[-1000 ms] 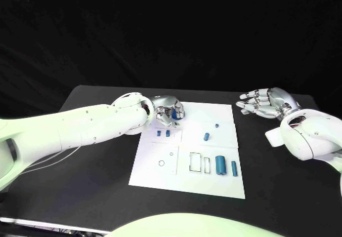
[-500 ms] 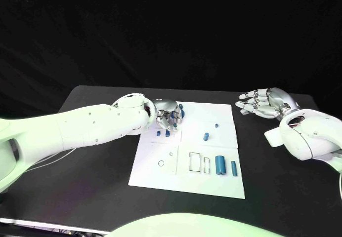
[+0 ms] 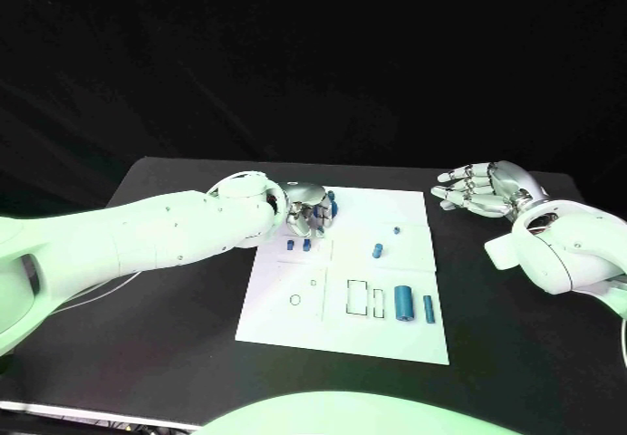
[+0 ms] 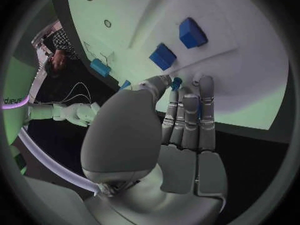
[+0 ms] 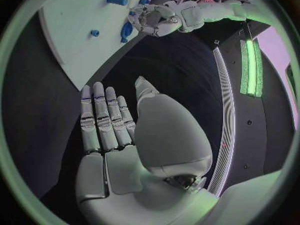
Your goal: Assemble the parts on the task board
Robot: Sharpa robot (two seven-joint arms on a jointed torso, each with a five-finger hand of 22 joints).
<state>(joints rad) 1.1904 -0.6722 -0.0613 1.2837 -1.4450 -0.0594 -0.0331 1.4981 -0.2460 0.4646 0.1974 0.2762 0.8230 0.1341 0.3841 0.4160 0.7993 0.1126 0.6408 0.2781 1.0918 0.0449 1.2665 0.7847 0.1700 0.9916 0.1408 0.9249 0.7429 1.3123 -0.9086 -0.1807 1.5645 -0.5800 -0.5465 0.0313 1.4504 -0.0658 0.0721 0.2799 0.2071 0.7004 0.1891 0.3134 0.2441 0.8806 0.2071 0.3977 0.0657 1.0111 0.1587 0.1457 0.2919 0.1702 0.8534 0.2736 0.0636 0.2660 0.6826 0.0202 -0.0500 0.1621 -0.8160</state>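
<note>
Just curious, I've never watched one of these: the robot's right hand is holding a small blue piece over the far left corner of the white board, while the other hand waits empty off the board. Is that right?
Not quite: it is the left hand that has the small blue piece between its fingers, not yet held, over the far left corner of the white board. The right hand is the one waiting empty off the board. The head view shows this.

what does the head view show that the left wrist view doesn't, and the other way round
Head view alone: the right hand, open and empty beside the task board, and the blue parts standing near the board's near edge, such as the large cylinder. Left wrist view alone: a small blue part between the left hand's fingertips. Both: the left hand over the board's far corner, and the two blue blocks next to it.
</note>
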